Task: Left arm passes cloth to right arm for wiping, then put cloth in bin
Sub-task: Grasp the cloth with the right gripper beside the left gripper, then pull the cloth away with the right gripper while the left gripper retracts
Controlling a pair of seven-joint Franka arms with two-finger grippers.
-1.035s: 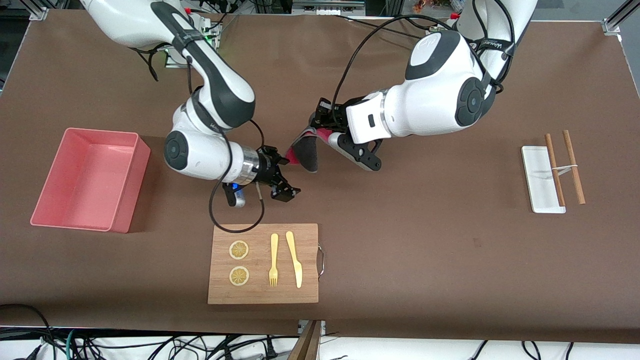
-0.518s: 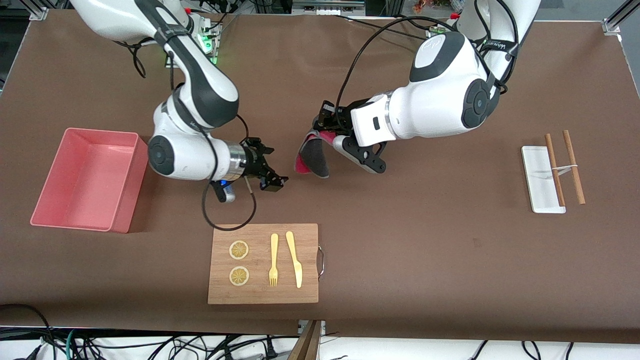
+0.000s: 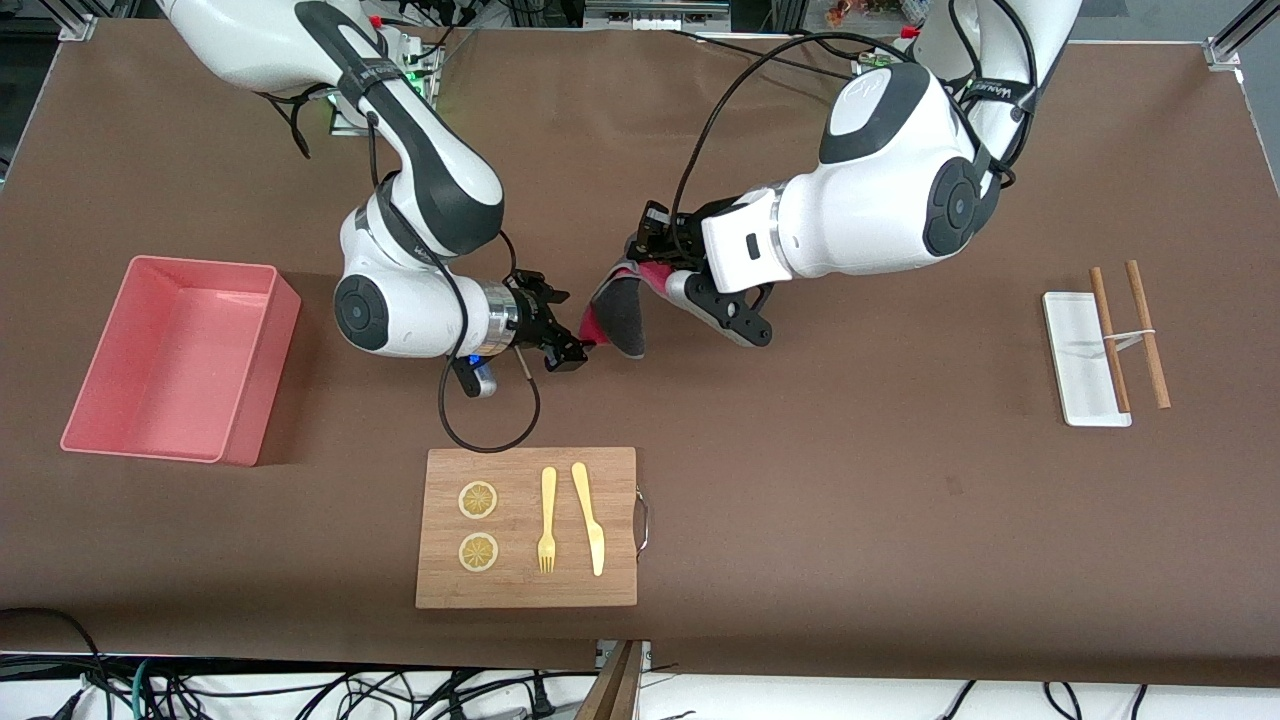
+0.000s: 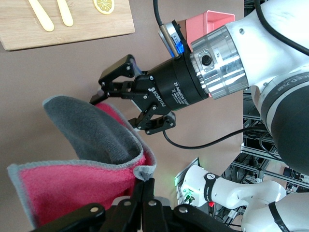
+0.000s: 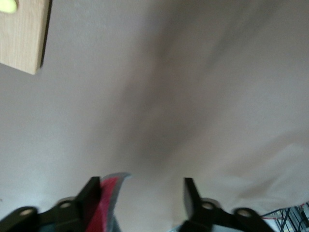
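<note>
Two tools meet over the middle of the brown surface (image 3: 800, 480): the left arm's black two-finger tool (image 3: 640, 262) is clamped tight on the top of the dark grey and magenta-red cloth (image 3: 618, 318), which hangs down above the surface. The right arm's black tool (image 3: 572, 350) comes at it level, from the salmon-pink plastic bin's (image 3: 100, 400) end, fingers parted and empty, with the cloth's lower edge just entering the gap beside one finger (image 5: 91, 193). By my read, that hanging edge, running top to bottom straight ahead of the right tool, is what the handover turns on.
</note>
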